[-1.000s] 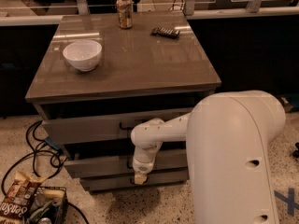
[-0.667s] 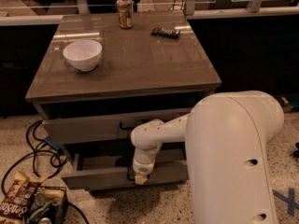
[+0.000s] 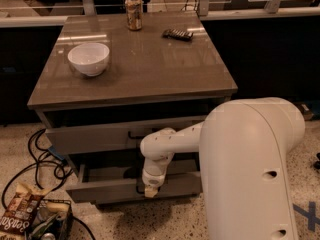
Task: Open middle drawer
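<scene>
Tool at middle drawer front ctr — drawer partly open.

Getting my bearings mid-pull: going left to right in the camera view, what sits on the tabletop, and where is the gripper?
White bowl → can → dark remote-like object. The gripper is below them, at the front of the middle drawer.
</scene>
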### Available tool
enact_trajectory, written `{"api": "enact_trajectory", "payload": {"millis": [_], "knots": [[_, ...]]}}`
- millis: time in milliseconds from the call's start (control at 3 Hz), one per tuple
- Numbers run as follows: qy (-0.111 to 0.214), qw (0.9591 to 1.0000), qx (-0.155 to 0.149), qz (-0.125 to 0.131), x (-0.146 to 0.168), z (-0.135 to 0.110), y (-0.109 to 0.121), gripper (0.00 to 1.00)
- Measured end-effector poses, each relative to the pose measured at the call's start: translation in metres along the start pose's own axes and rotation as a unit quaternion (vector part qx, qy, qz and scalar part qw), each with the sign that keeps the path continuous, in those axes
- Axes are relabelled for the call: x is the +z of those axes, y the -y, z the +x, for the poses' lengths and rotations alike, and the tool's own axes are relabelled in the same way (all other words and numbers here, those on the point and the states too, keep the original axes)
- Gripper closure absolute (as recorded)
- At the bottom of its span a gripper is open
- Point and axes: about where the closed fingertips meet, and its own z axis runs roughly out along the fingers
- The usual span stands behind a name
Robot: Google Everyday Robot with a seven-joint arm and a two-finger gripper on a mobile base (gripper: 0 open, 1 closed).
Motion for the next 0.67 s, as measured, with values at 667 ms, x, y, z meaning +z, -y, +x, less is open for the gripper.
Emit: {"api": "enact_trajectory", "payload": {"millis": [667], "knots": [[0.003,1.0,0.003,0.0,0.0008,0.0015,-0.0041,1.0]]}}
